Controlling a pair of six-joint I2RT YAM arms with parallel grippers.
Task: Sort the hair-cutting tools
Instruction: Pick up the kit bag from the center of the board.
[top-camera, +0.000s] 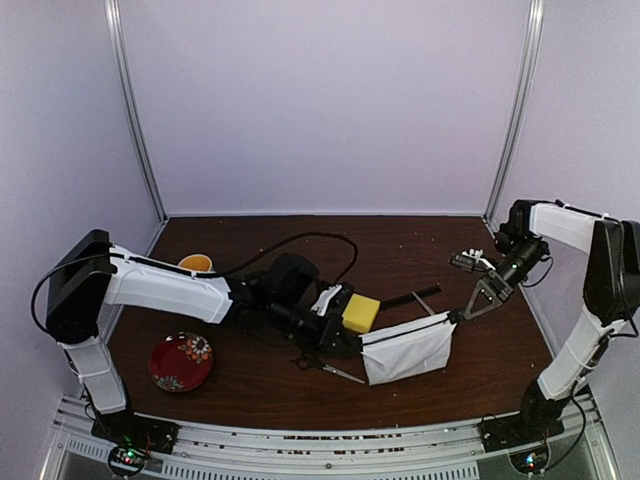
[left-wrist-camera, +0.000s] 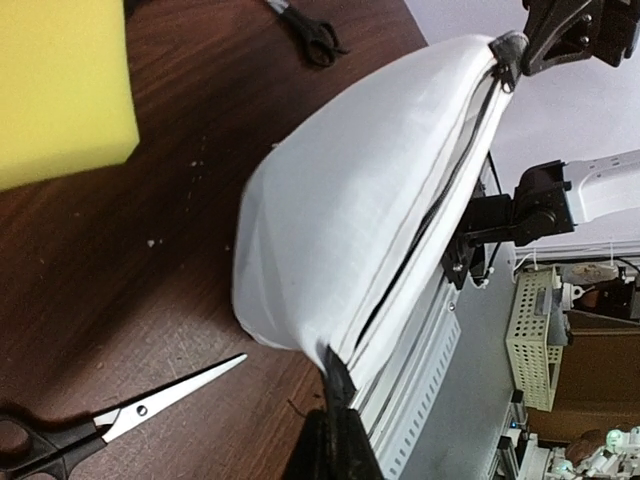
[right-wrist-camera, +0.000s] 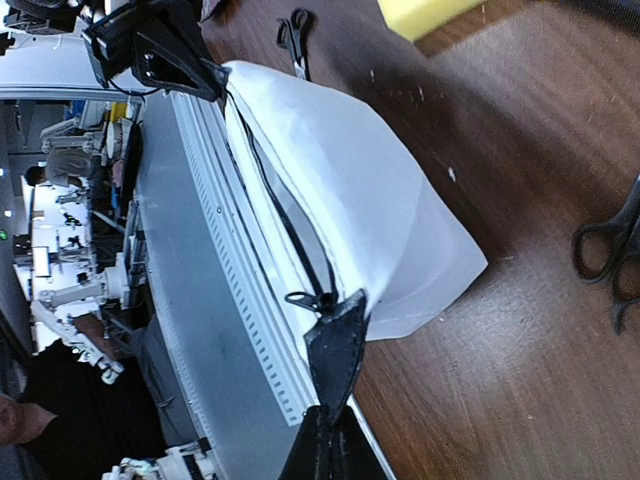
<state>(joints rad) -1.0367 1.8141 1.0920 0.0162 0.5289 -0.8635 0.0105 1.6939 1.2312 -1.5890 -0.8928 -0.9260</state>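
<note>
Since left gripper and right gripper each pinch one end of the pouch, step is pouch prep; next probably needs zipper opened, then scissors in.

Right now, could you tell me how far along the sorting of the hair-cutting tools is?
Done: nothing visibly sorted. In hand: the left pincer and the right pincer are each shut on one end of the white pouch, stretching it between them; its contents are hidden. Still to do: one pair of scissors lies loose to the left of the pouch, a second pair behind it, both on the table.
</note>
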